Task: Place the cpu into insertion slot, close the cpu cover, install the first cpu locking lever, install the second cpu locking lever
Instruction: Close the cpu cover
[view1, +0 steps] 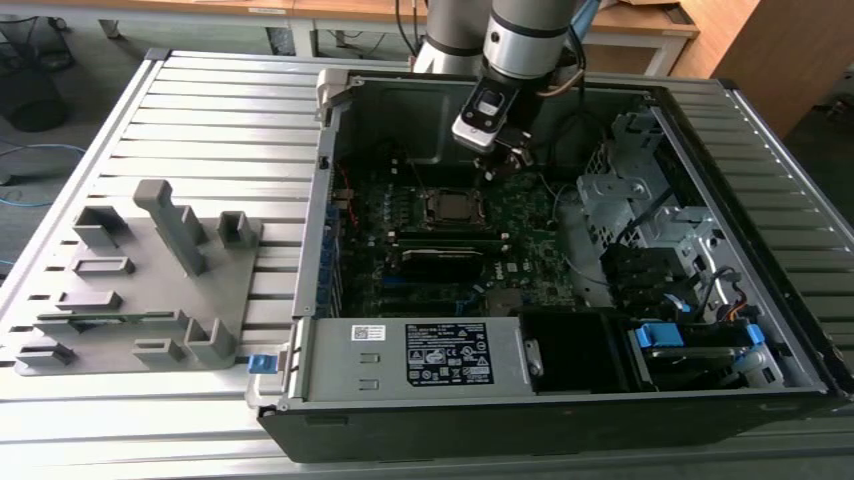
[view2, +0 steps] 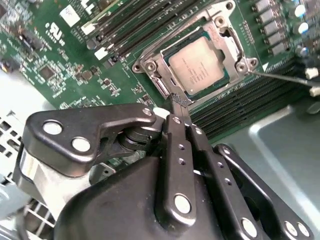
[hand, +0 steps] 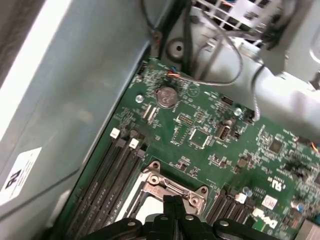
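Cpu cover is what my pincer points at. My fingers are pressed narrow together, with nothing between them that I can see, and the tips are just at the frame's corner. I judge this keeps a slim point for working among tight parts. Under the lowered frame the cpu lies flat in the insertion slot, so seating looks done. A thin metal rod juts free beside the socket, likely an unlatched lever. Around lie memory slots and the green board, inside the open case on the slatted counter.
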